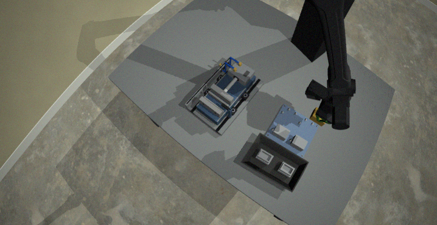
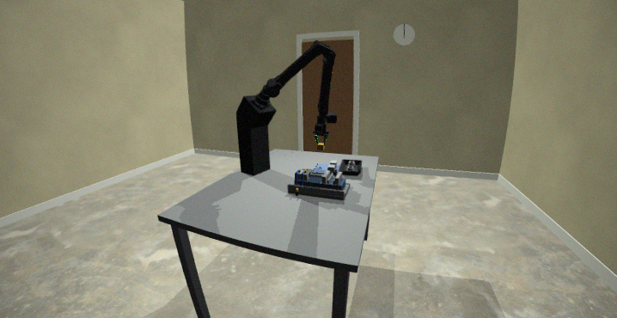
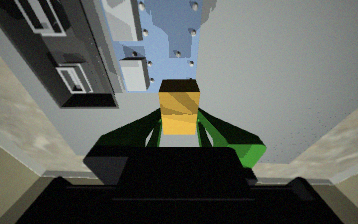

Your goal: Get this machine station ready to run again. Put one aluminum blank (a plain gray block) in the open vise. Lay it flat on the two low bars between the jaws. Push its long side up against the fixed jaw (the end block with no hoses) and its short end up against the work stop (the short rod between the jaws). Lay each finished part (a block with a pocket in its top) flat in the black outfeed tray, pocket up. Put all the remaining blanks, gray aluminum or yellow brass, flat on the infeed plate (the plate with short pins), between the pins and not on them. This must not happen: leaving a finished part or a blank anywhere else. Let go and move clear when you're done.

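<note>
Jaws [image 1: 322, 118] [image 2: 320, 139] [image 3: 180, 122] around brass blank [image 1: 317, 117] [image 2: 320, 146] [image 3: 179, 111], contact depth unclear.

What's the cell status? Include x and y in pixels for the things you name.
Gripper [image 2: 320, 137] [image 3: 179, 112] shut on brass blank [image 1: 318, 117] [image 2: 320, 146] [image 3: 179, 107], held above table. Two gray blanks [image 1: 281, 131] [image 1: 299, 142] on infeed plate [image 1: 288, 120] [image 3: 172, 25]. Two finished parts in outfeed tray [image 1: 268, 172] [image 3: 87, 90].

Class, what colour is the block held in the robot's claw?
Yellow; the block shows best in the wrist view.

yellow block [image 2: 320, 146] [image 3: 179, 110], light-blue plate [image 1: 293, 124] [image 2: 320, 168] [image 3: 167, 75], black tray [image 1: 259, 167] [image 2: 351, 172] [image 3: 91, 102]
</note>
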Controlling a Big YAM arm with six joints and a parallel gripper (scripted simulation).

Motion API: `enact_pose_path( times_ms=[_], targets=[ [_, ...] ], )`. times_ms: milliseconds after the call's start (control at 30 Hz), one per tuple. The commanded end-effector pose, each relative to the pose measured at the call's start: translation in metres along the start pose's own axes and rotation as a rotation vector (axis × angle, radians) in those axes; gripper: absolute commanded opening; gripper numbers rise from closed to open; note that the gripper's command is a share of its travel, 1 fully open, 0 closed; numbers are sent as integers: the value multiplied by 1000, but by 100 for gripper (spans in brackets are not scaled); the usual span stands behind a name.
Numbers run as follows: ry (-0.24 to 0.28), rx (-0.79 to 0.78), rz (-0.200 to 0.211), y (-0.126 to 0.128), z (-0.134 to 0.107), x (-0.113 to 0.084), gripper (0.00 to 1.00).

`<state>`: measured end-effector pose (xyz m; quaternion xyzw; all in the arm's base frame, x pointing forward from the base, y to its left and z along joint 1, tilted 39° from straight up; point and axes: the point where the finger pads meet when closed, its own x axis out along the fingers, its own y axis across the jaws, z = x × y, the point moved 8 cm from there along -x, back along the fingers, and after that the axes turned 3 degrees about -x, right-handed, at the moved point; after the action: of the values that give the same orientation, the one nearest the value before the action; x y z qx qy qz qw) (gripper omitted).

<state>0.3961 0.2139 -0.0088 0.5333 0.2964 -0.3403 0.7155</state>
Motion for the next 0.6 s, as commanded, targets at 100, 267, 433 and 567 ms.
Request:
enact_pose_path(
  times_ms=[100,267,433,567],
  targets=[
    [24,-10,33,9,-14,-16,0],
    [24,-11,32,9,-16,-17,0],
    [23,-13,30,8,-16,-17,0],
    [23,-14,31,8,-16,-18,0]
  ],
)
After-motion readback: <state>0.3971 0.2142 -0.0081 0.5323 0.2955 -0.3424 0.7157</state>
